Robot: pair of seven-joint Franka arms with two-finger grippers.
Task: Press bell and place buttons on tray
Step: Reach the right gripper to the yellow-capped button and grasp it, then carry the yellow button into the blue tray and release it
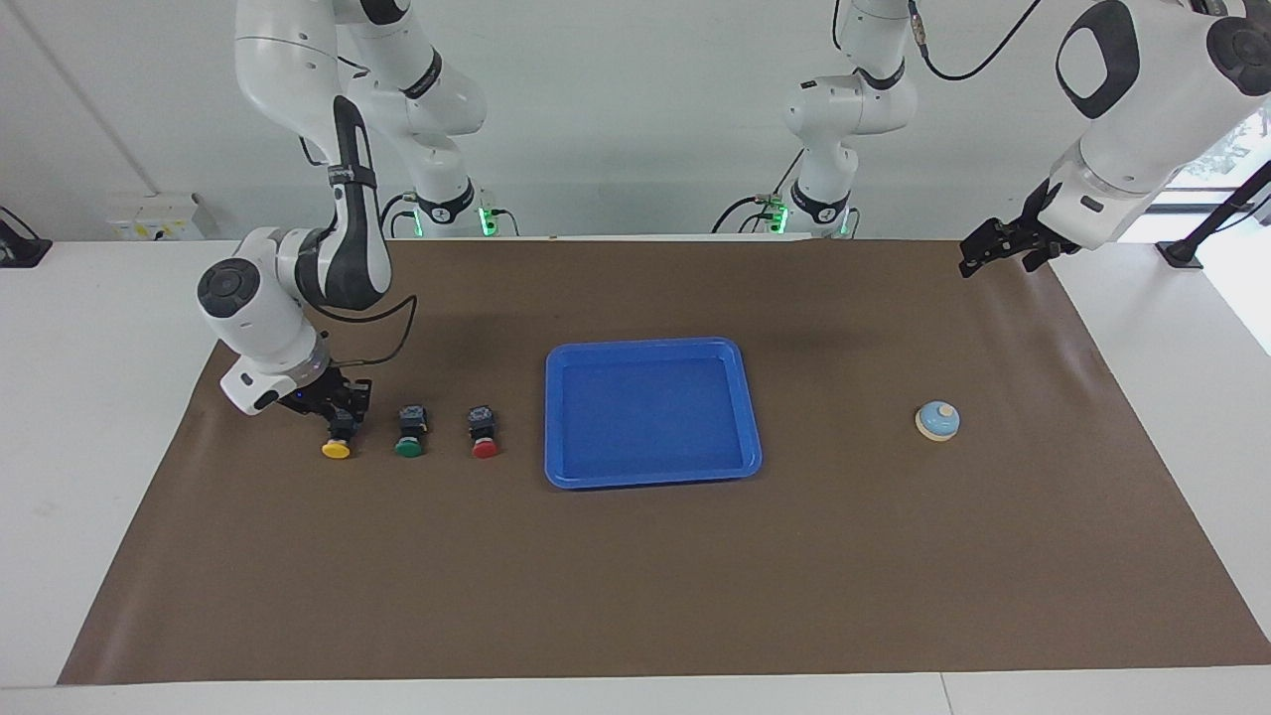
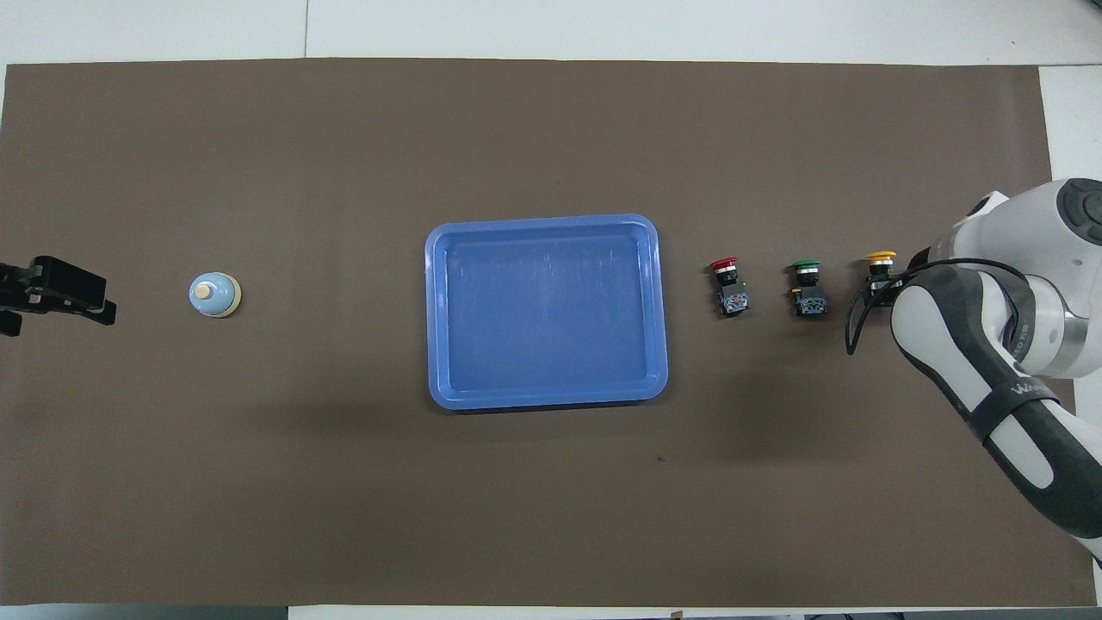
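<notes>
Three buttons (image 1: 409,434) lie outside the tray (image 1: 650,350); the yellow button (image 1: 338,437) is straddled by the right gripper (image 1: 341,405), closure indiscernible; the left gripper (image 1: 996,246) waits, open; the bell (image 1: 937,420) stands untouched.

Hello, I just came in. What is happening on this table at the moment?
The right gripper is down at the yellow button, at the black body of it, at the right arm's end of the table. The green button and the red button lie in the same row, toward the tray, which holds nothing yet. The left arm waits, with the left gripper up in the air over the brown mat's edge. The bell stands alone at that end.
</notes>
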